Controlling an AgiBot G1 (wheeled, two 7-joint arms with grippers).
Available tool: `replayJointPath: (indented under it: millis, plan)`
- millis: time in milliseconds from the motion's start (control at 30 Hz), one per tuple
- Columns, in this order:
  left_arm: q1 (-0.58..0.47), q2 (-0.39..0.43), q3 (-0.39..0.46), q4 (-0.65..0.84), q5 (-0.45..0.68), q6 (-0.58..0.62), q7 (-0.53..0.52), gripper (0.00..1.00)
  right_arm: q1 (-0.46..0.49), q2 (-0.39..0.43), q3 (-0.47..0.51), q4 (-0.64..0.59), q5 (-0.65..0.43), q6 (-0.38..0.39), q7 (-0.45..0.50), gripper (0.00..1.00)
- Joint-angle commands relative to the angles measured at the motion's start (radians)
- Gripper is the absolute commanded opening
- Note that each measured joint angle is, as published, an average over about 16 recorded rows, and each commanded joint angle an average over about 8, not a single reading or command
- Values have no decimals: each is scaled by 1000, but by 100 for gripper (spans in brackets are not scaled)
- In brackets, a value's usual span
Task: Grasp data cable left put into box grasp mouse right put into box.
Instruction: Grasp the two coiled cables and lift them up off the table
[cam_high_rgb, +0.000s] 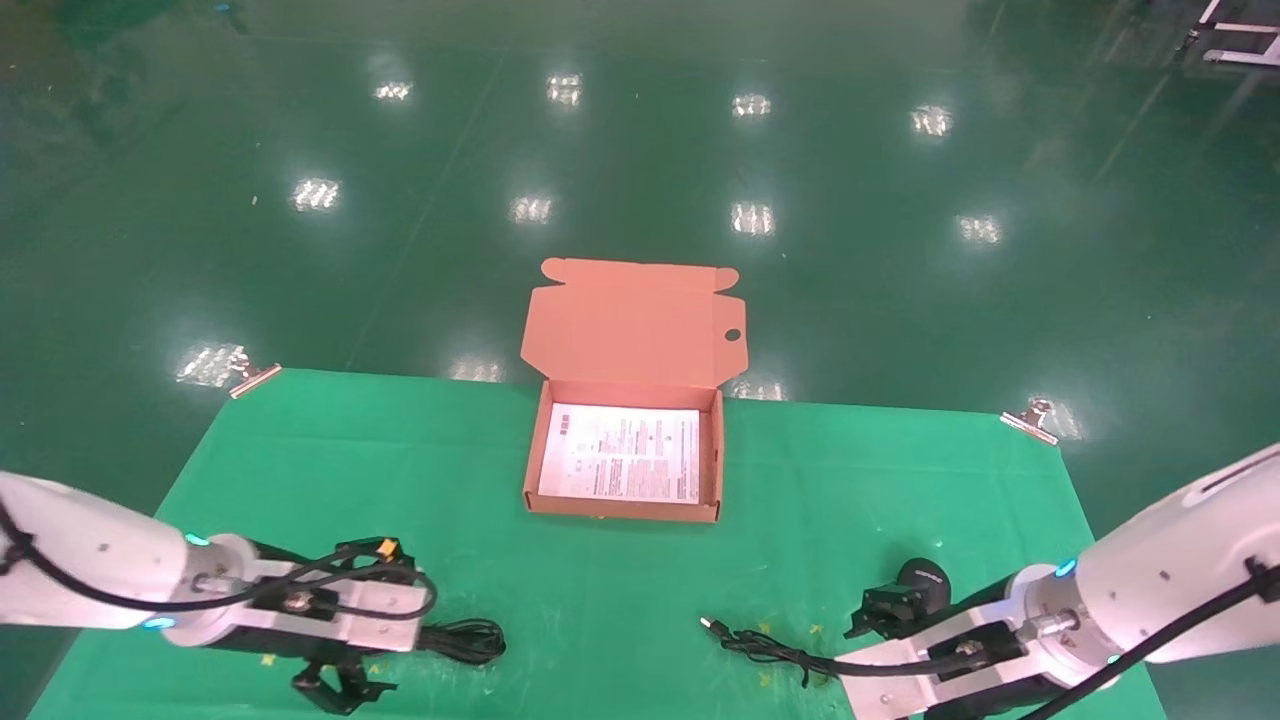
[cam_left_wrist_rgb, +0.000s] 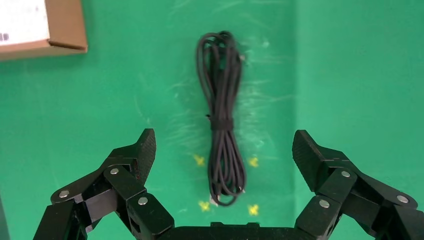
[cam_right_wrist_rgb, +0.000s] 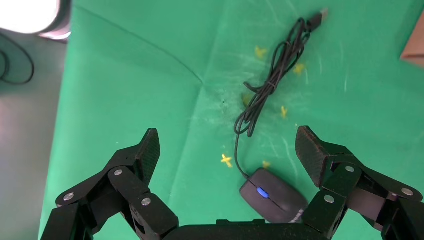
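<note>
The data cable (cam_left_wrist_rgb: 221, 120) lies as a black strapped bundle on the green cloth; in the head view (cam_high_rgb: 468, 640) it sits just right of my left wrist. My left gripper (cam_left_wrist_rgb: 224, 150) is open above the cable's near end, one finger on each side, not touching it; it also shows in the head view (cam_high_rgb: 360, 670). The black mouse (cam_right_wrist_rgb: 272, 196) with its blue wheel mark lies under my open right gripper (cam_right_wrist_rgb: 227, 150), close to one finger. Its cord (cam_high_rgb: 770, 647) trails left. The open box (cam_high_rgb: 712, 470) stands mid-table, holding only a white sheet.
The box's lid (cam_high_rgb: 635, 320) stands open over the table's far edge. Metal clips (cam_high_rgb: 1030, 418) hold the green cloth at the far corners. Yellow cross marks (cam_left_wrist_rgb: 199, 160) surround the cable and the mouse. Green floor lies beyond the table.
</note>
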Motion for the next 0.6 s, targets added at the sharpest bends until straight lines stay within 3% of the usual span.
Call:
replayJointPath:
  millis: [33,233,600]
  plan:
    - [9,19,6,17,29,-28,-28,100,-20,0,-3,-5,-19,28,26,100]
    - [-1,97,22,146,71,-59,-67,100,-66,-35,-10,-94,-43,98,40,100]
    - [-48,213,12,450,54,-100,-57,100,-107,-131,-6,-339,-23,178,-45,100]
